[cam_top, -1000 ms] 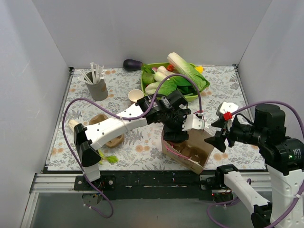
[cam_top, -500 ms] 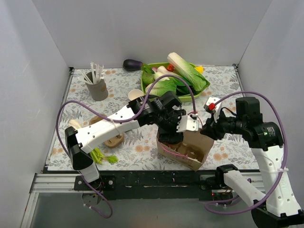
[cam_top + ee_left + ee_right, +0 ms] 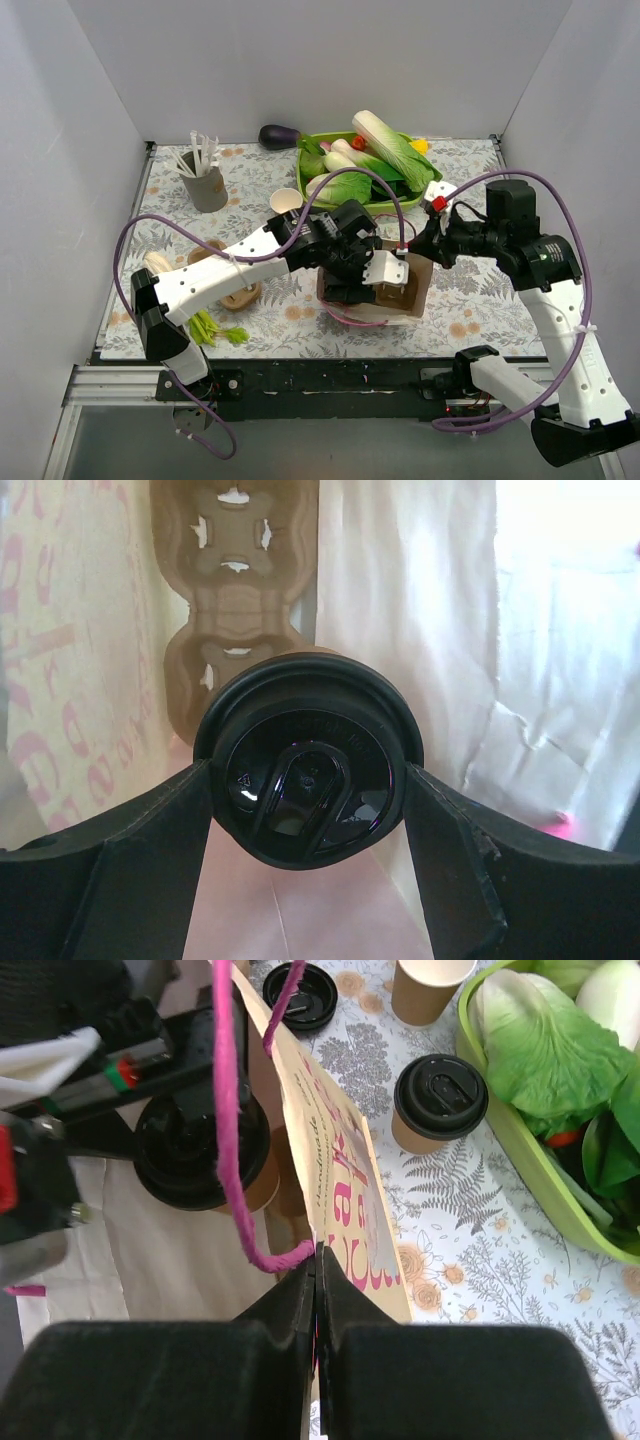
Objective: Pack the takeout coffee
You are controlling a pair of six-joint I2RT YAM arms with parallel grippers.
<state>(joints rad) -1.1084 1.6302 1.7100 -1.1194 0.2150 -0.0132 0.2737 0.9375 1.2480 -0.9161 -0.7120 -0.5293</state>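
My left gripper (image 3: 306, 792) is shut on a takeout coffee cup (image 3: 300, 730), its fingers pressing both sides of the black lid. It holds the cup inside the opening of a tan paper bag (image 3: 412, 288) with pink cord handles (image 3: 228, 1110). A brown pulp tray (image 3: 240, 610) lies deeper in the bag. My right gripper (image 3: 317, 1255) is shut on the bag's rim (image 3: 340, 1160), where a handle joins it. A second lidded coffee cup (image 3: 440, 1095) stands on the table beside the bag. Next to an open tan cup (image 3: 425, 985) lies a loose black lid (image 3: 300, 995).
A green tray of vegetables (image 3: 418, 190) sits behind the bag, with an eggplant (image 3: 278, 136) to its left. A grey cup of white sticks (image 3: 205, 182) stands at the back left. Brown items (image 3: 238, 295) and green leaves (image 3: 215, 328) lie near the left arm's base.
My right gripper has swung left to the bag and shut on its rim. The bag now stands more upright. My left gripper has shifted slightly with the cup in it.
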